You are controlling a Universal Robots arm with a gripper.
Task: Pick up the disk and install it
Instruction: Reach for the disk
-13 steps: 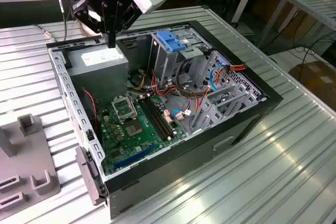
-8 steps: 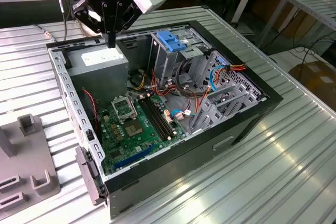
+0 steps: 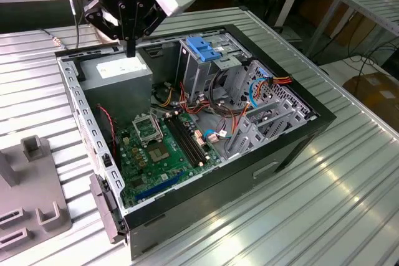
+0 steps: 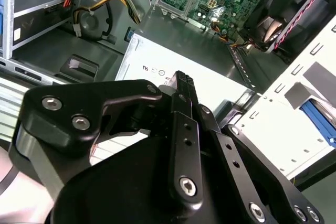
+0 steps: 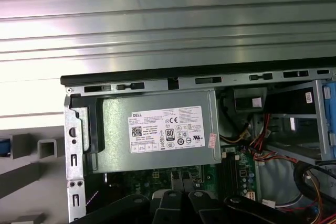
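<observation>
The grey fixture (image 3: 37, 213) sits by the table's (image 3: 299, 216) near edge. A blue sliver beside it is seemingly the disk (image 5: 3, 148). The open computer case (image 3: 262, 172) stands mid-table. Just inside its far wall, the tool (image 3: 131, 53) hangs above the power supply (image 3: 118, 73), pinched together and empty.

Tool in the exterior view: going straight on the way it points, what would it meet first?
Probably the labelled top of the power-supply box; the tool points down over it, though depth is uncertain.
</observation>
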